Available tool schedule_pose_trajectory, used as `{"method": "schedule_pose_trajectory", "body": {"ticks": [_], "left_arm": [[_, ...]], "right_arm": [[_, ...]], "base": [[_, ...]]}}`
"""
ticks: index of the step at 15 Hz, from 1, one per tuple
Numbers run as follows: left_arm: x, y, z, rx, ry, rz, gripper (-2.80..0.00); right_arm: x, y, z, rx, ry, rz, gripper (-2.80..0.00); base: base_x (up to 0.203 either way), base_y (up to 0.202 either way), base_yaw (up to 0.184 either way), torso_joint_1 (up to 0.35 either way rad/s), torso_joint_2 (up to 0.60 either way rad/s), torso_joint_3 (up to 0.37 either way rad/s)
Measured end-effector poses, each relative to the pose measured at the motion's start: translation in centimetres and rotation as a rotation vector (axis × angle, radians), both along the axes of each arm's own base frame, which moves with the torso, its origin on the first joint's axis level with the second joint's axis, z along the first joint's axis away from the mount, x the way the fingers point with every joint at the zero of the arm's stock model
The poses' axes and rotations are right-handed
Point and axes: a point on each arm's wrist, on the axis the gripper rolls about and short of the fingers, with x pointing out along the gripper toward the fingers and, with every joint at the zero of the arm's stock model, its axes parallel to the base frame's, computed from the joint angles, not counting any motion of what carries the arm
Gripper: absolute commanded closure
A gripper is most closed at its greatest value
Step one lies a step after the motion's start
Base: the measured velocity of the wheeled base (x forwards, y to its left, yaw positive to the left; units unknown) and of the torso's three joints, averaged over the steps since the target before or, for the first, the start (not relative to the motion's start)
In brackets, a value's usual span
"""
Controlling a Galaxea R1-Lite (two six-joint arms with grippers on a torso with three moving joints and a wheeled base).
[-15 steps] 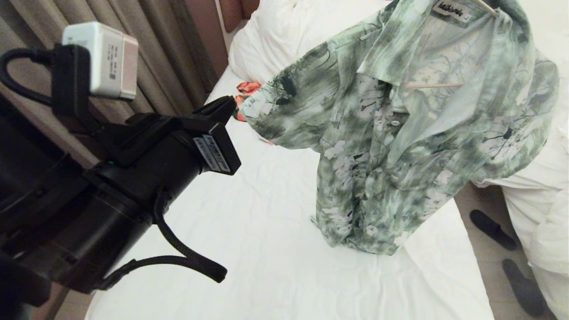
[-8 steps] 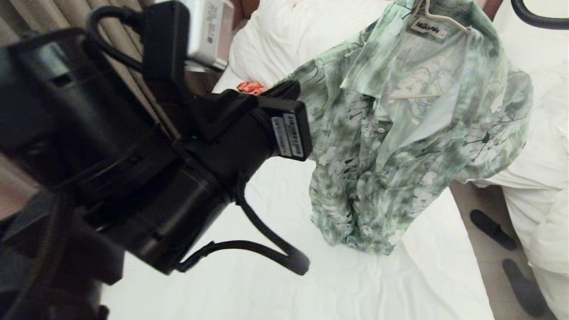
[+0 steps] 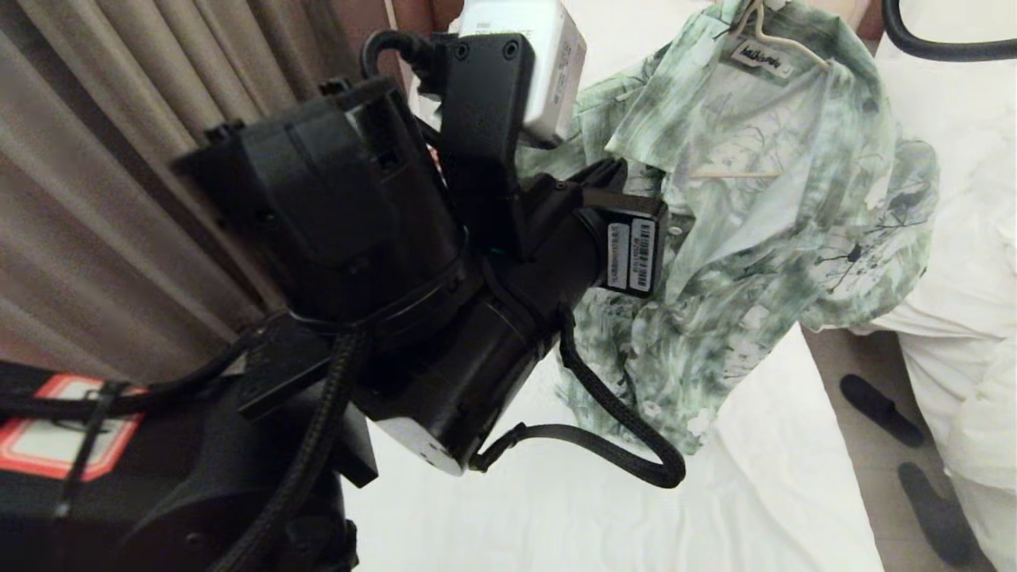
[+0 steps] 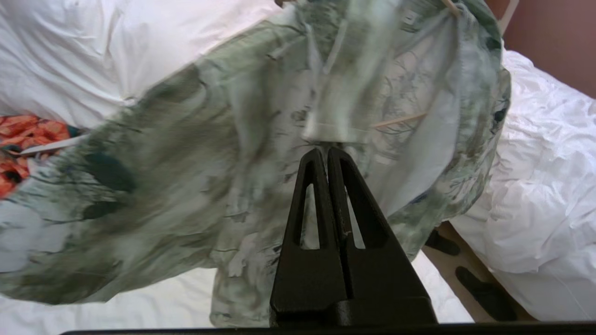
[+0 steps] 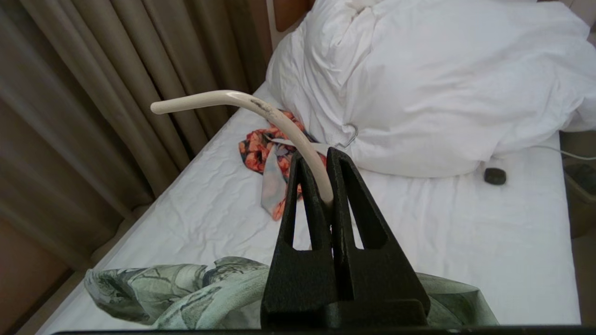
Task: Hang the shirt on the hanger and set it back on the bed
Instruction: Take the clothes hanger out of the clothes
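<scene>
Swinging in from 9 o'clock, the left gripper now fills the middle of the head view, where a second ago it was at the end of a shirt sleeve; its fingers are pressed together, empty, with their tips right at the shirt front, just below the collar. Over the same second the shirt has slid a little down and left in the head view, more of the hanger neck showing above the label. It hangs open-fronted over the bed, hem touching the sheet at 5 o'clock. The right gripper pinches the hanger hook between its fingers, carrying the load. So the hanging looks done; I judge the left arm is closing in to tidy or steady the cloth before the shirt is laid down
</scene>
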Motion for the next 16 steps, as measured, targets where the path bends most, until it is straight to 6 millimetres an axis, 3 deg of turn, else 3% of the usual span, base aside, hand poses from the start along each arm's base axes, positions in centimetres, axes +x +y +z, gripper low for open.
{"method": "schedule_pose_trajectory", "body": {"ticks": [1, 9, 16], "left_arm": [[0.1, -0.2, -0.1, 0.003, 0.0, -0.001, -2.8], [0.4, -0.5, -0.2, 0.003, -0.001, 0.001, -2.8], [0.4, -0.9, 1.6, -0.063, -0.04, -0.016, -2.8]], "right_arm": [[0.1, -0.1, 0.0, 0.001, 0.001, -0.004, 0.0], [0.1, -0.3, 0.0, 0.001, 0.0, -0.011, 0.0], [-0.1, -0.2, 0.0, 0.0, -0.001, -0.004, 0.0]], "base": [[0.0, 0.0, 0.0, 0.0, 0.0, 0.0], [0.0, 0.0, 0.0, 0.0, 0.0, 0.0], [0.0, 0.0, 0.0, 0.0, 0.0, 0.0]]}}
